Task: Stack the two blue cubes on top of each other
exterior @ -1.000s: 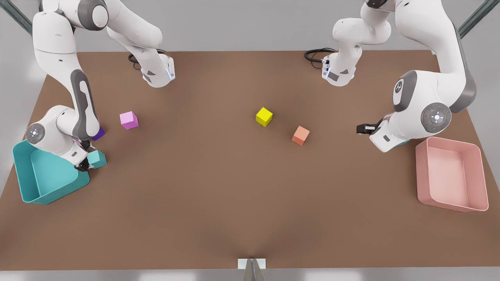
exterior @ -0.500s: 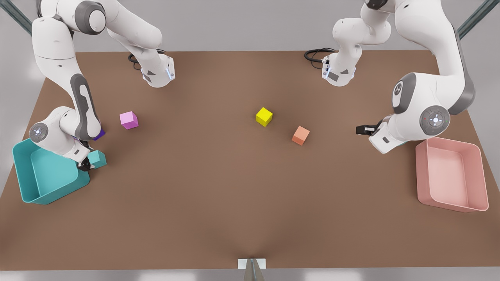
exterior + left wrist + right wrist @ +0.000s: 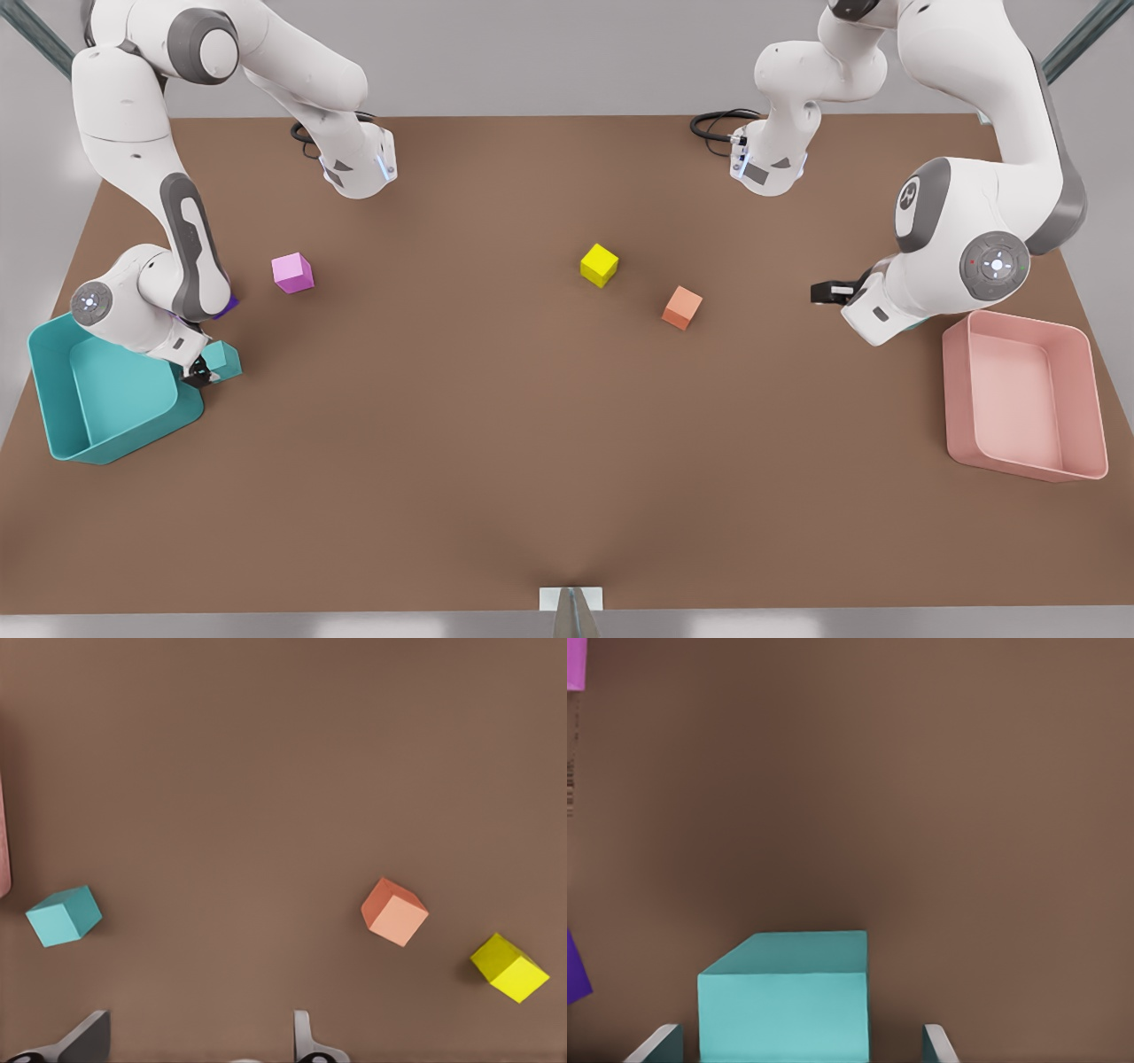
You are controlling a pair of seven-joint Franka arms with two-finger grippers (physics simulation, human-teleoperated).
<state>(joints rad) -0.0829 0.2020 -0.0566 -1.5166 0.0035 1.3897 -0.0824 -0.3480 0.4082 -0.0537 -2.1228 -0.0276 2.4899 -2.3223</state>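
The counter (image 3: 567, 496) carries two bins nearest its front edge. A teal bin (image 3: 46, 403) sits at the edge on the front view's left. A pink bin (image 3: 955, 416) sits at the edge on the front view's right.

Right gripper (image 3: 197, 374): positioned low over the counter, just beside the teal bin's far corner. Its fingers (image 3: 658, 1043) stand apart, one on either side of the first blue cube (image 3: 221, 359). The cube rests on the counter, with a gap showing between it and each finger in the right wrist view.

Left gripper (image 3: 195, 1047): positioned above the counter beside the pink bin's far side. Its fingers (image 3: 306, 1041) stand apart and hold nothing. The second blue cube (image 3: 64, 915) rests on the counter near the pink bin, off to one side of this gripper and apart from its fingers.

Farther back, on the front view's left, a dark purple cube (image 3: 227, 307) lies partly hidden behind the right arm. A pink cube (image 3: 292, 272) lies beyond it. Mid-counter, an orange cube (image 3: 681, 307) and then a yellow cube (image 3: 599, 265) lie near each other but apart.
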